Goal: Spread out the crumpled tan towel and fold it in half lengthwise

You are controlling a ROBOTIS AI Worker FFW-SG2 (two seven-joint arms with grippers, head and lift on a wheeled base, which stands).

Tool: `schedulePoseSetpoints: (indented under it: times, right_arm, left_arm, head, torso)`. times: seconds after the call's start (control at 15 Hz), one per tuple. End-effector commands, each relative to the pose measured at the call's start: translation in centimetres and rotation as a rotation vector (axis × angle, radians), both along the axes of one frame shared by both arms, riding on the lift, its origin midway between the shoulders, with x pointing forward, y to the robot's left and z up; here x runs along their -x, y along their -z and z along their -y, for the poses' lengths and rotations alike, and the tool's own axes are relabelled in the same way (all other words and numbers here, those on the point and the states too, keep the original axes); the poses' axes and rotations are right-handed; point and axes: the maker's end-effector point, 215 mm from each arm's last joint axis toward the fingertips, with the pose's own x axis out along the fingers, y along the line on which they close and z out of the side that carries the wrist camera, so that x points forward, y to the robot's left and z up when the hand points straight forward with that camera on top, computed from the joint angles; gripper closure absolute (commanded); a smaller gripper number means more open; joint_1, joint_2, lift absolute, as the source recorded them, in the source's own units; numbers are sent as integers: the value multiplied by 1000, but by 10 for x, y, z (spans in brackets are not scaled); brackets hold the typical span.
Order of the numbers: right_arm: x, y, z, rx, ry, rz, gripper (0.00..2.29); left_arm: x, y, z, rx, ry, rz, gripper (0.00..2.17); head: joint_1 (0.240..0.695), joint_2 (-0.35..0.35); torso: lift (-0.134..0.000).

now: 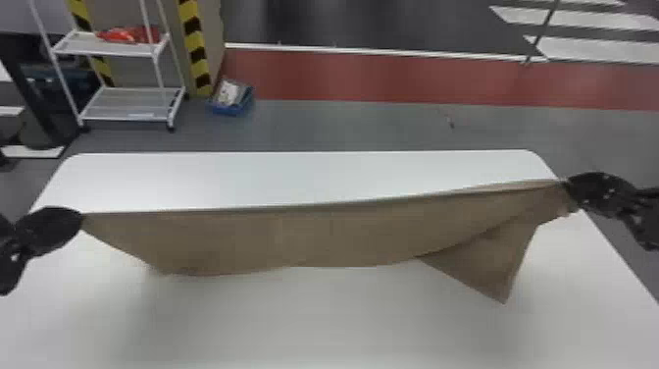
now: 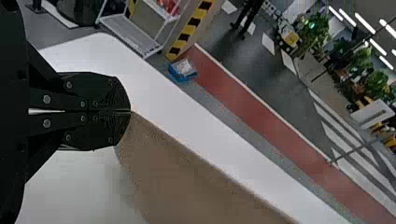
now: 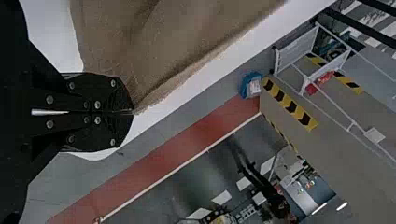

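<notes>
My left pincer [image 2: 130, 111] and right pincer [image 3: 132, 112] each pinch the tan towel [image 1: 304, 235]. Handling estimate: light, limp (prone to sag); best held by corners.

The tan towel [image 1: 294, 238] stretches wide across the table [image 1: 294, 324], its upper edge drawn taut from near the table's left side to its right, gathered in creases at the right end, where one pointed flap droops toward the table's near side.
</notes>
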Motion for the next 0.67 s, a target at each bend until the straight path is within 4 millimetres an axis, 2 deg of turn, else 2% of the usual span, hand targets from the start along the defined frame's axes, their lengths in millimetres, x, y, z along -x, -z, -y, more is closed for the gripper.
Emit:
schedulePoseSetpoints:
  times: [0.0, 0.07, 0.2, 0.33, 0.47, 0.6]
  right_arm:
    - [-14, -13, 1, -55, 38, 8, 1322]
    - [-23, -18, -2, -101, 57, 2, 1322]
    - [-42, -25, -10, -168, 95, -10, 1322]
    - [-70, -35, -21, -259, 140, -30, 1322]
    - [-106, -44, -24, -305, 189, -34, 1322]
    - [-138, -57, -26, -319, 223, -35, 1322]
  left_arm:
    - [-14, -45, -23, 72, -83, 80, 1774]
    - [-25, -60, -27, 124, -117, 100, 1774]
    - [-53, -68, -12, 194, -118, 108, 1774]
    - [-89, -73, 10, 232, -97, 125, 1774]
    - [-131, -79, 26, 258, -108, 129, 1771]
    - [-174, -92, 35, 281, -116, 146, 1774]
  head:
    - [695, -72]
    - [695, -55]
    - [695, -36]
    - [662, -29]
    - [607, -36]
    - [569, -45]
  torso:
    - [-124]
    - [-124]
    - [-124]
    - [-124]
    - [-124]
    - [-124]
